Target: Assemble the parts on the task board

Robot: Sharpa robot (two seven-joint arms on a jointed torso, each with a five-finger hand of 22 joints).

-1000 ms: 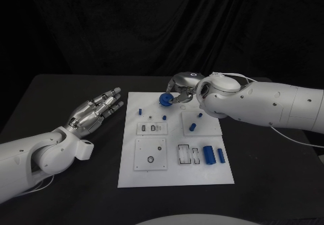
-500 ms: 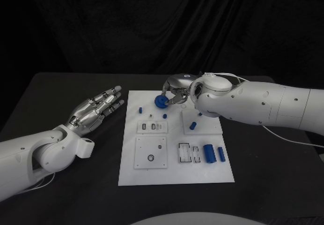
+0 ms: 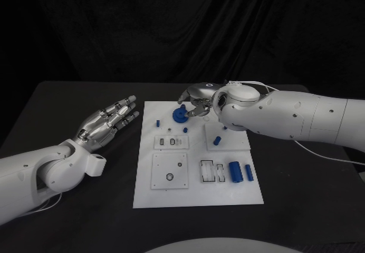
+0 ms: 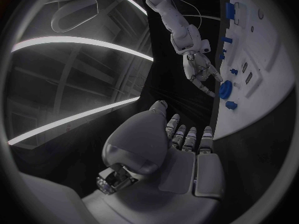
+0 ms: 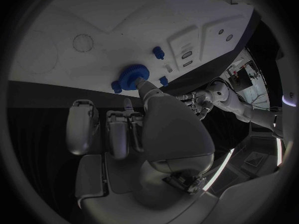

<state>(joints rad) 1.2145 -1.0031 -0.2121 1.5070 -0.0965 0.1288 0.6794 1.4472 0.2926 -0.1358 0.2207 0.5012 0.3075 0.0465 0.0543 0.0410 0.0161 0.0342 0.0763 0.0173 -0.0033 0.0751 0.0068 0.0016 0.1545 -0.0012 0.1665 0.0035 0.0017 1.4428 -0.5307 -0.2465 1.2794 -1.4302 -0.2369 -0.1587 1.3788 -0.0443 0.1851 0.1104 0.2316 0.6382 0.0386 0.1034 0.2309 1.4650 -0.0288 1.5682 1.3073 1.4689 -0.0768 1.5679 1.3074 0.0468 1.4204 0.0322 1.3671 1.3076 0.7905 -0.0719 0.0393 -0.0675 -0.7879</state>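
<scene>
task board [image 3: 194,184] sits flat in the middle of the black tabletop [image 3: 68,211], a white plate with small blue parts scattered across it, and right now the action is at its far edge: the right hand [image 3: 199,100] reaches in over that far edge and loosens its grip on a round blue part [image 3: 180,115] under its fingertips, letting it rest on the board; the right wrist view shows that same blue disc [image 5: 132,76] at the tip of a finger, resting on the white surface with a small blue peg [image 5: 159,52] standing nearby on the board; on the near right of the board a thick blue cylinder [image 3: 236,172] lies beside a slimmer blue pin [image 3: 249,174], and another blue piece [image 3: 217,141] rests on the raised white tile further up; over to the side the left hand [image 3: 106,123] hovers off the board's left edge above the tabletop, palm up, fingers stretched out and apart, grasping nothing; the left wrist view has those fingers [image 4: 187,137] pointing toward the board's edge
</scene>
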